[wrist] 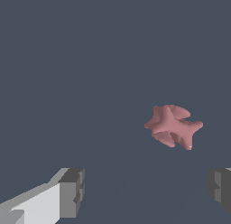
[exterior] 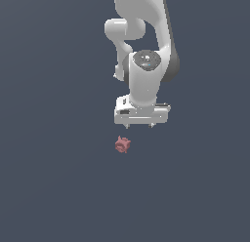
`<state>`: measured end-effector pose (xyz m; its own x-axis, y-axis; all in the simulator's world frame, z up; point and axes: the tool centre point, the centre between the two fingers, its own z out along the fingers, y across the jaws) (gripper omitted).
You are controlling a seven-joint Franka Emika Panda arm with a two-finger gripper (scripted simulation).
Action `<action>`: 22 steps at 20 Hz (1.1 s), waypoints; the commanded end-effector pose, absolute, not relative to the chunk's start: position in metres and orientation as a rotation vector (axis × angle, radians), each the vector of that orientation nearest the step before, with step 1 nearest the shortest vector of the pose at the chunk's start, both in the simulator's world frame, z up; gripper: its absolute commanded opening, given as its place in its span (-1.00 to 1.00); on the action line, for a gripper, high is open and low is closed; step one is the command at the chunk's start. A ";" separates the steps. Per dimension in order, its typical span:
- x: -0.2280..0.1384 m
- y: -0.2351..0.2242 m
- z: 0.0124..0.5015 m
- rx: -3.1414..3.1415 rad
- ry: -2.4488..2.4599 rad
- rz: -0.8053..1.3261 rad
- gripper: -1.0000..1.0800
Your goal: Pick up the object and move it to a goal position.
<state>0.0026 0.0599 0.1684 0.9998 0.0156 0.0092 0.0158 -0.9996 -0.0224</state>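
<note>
The object [exterior: 122, 144] is seen lying alone on the floor [exterior: 49, 187]. The gripper [exterior: 139, 125] is held above it, a little toward the exterior view's right, not touching it.

White Panda arm [exterior: 144, 46] bent over, wrist pointing straight down. Gripper [exterior: 141, 125] w/ jaws spread wide, nothing btwn them. Dark finger pads [wrist: 72, 191] visible in wrist view.

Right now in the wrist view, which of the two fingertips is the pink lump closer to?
The pink lump sits nearer the dark fingertip without the white finger body showing; the other fingertip is farther. Gripper is open, touching nothing.
</note>
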 end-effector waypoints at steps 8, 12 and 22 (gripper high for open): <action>0.016 0.022 0.126 -3.103 0.377 -0.002 0.92; 0.019 0.007 0.110 -3.087 0.528 0.000 0.92; 0.022 -0.011 0.091 -3.062 0.701 0.000 0.92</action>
